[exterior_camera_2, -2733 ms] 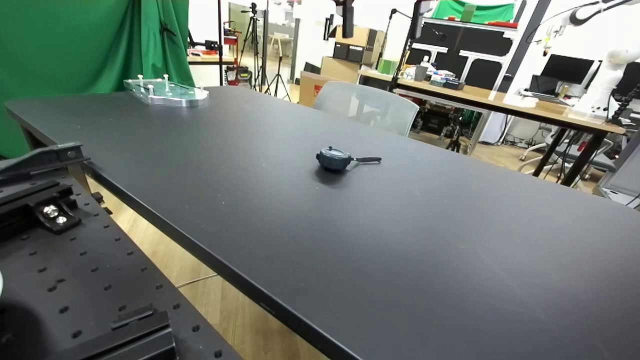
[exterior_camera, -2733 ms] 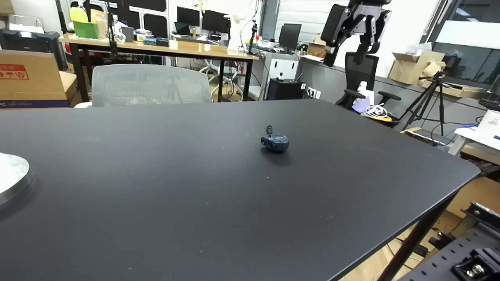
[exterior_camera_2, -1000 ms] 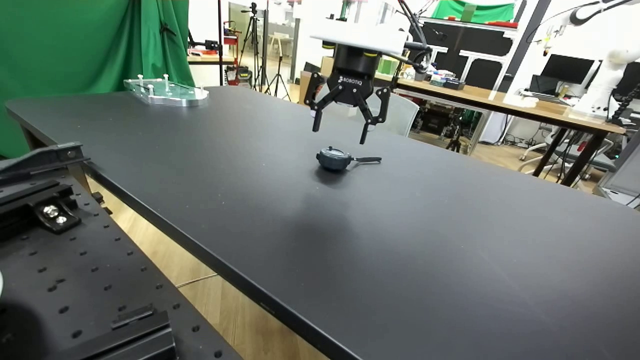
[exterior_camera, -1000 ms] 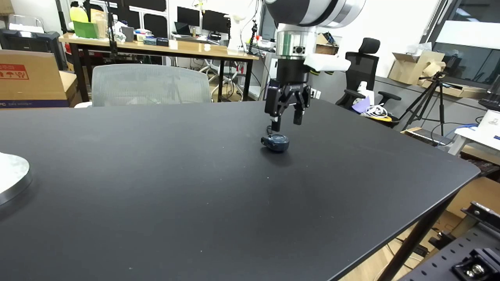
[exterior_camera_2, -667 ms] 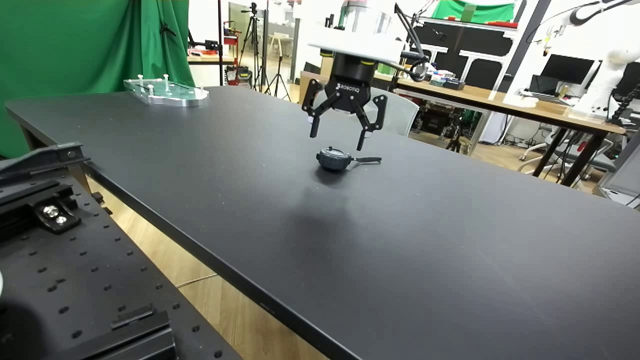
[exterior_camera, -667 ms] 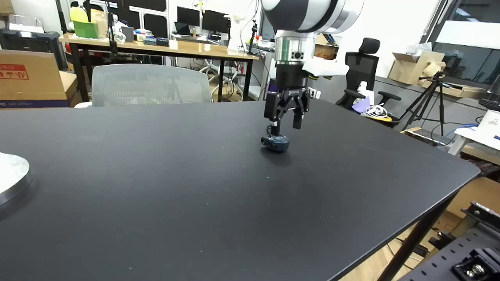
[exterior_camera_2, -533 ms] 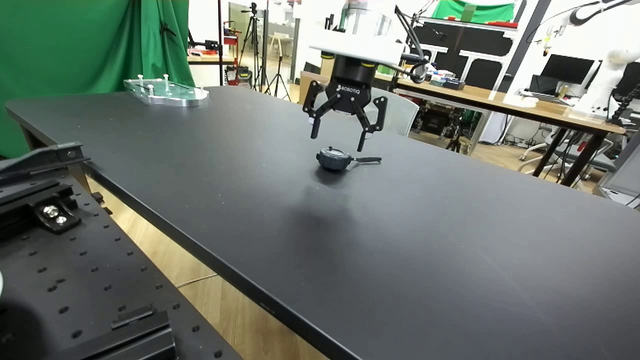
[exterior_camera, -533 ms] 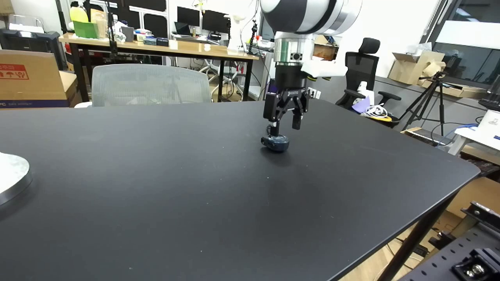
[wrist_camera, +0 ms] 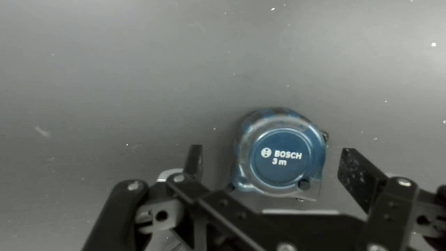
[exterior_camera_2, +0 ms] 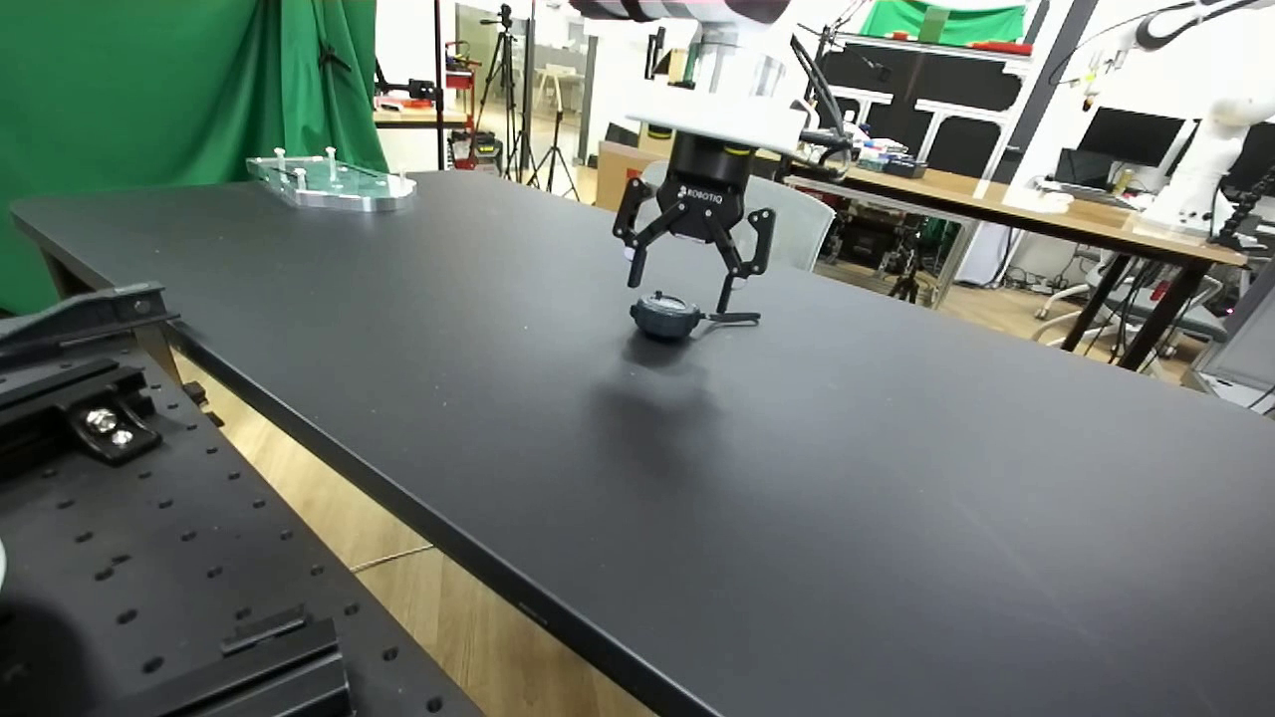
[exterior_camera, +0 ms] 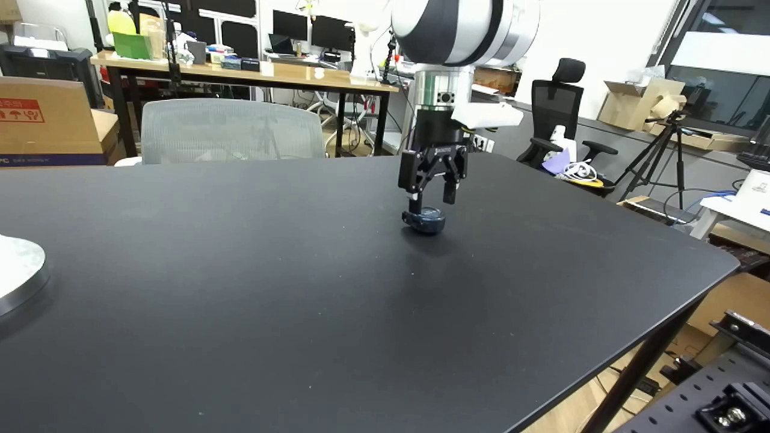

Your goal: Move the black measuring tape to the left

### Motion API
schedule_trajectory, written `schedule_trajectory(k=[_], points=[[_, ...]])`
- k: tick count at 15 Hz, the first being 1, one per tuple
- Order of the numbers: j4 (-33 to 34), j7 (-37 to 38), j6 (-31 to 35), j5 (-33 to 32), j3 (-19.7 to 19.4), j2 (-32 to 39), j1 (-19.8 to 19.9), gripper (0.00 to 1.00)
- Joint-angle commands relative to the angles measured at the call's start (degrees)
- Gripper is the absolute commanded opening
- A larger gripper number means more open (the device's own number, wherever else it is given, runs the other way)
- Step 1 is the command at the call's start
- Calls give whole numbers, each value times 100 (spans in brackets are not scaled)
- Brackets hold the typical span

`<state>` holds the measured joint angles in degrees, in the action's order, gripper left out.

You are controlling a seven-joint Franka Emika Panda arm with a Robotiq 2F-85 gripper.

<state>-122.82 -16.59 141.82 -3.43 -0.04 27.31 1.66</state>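
Observation:
The measuring tape (exterior_camera: 429, 222) is a squat, rounded, dark blue-black case lying flat on the black table. It also shows in an exterior view (exterior_camera_2: 664, 319), with its black strap (exterior_camera_2: 737, 318) lying out to the right. In the wrist view the tape (wrist_camera: 281, 157) shows a blue round label reading BOSCH 3 m. My gripper (exterior_camera_2: 679, 295) is open and empty, pointing down just above the tape. In the wrist view one finger stands on each side of the tape, with a gap on both sides. In an exterior view, one finger of the gripper (exterior_camera: 432, 204) overlaps the tape's far edge.
A white round-edged plate (exterior_camera: 24, 270) stands at the table's left edge. In an exterior view a clear plate with pegs (exterior_camera_2: 339, 194) is at the far left corner. A grey chair (exterior_camera: 231, 132) stands behind the table. A perforated black base (exterior_camera_2: 189, 538) borders the near side.
My gripper came into the scene from above and moved down over the tape. In the last half second it sank slightly lower and shifted a little. The tape has not moved.

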Motion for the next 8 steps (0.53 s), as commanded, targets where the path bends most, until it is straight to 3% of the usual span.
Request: schedule_trajectory(k=[1, 5, 6, 8], points=[[344, 246, -228, -45, 28, 207, 8, 100], [435, 312, -354, -76, 41, 310, -45, 100], [442, 338, -371, -85, 42, 325, -66, 75], [431, 355, -407, -94, 53, 315, -100, 67]])
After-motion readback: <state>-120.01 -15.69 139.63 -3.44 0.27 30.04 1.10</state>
